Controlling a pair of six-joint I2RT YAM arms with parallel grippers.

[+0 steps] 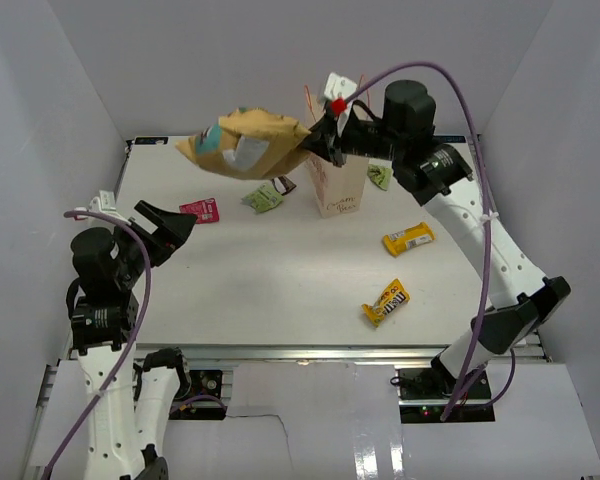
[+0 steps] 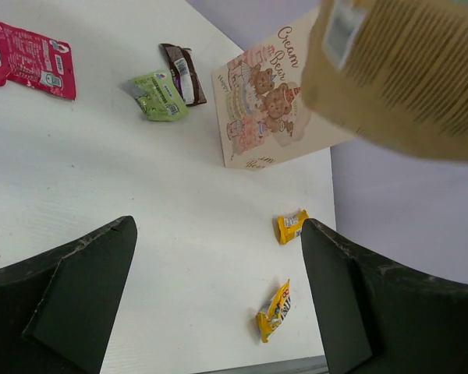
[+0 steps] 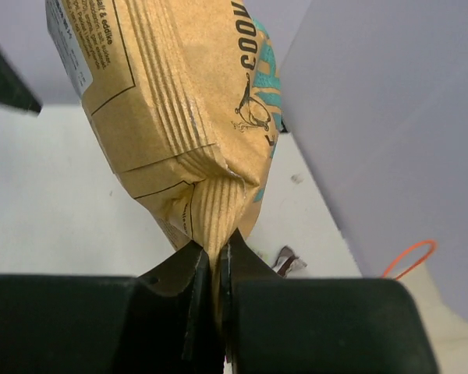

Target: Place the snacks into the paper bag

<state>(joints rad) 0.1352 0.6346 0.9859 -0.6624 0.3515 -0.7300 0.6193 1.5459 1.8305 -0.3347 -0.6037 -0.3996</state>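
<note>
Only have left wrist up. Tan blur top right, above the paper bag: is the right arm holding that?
Observer: Yes, the right gripper is shut on the chip bag, pinching its crimped end seam.
Operator: Is it in the paper bag yet?
Observer: No. In the top view the chip bag hangs in the air, stretched sideways from above the paper bag toward the left arm's side. None of it looks to be inside.
Operator: Any snacks I'm missing?
Observer: One. A green packet lies just beyond the paper bag on the right arm's side, out of your view.
</note>
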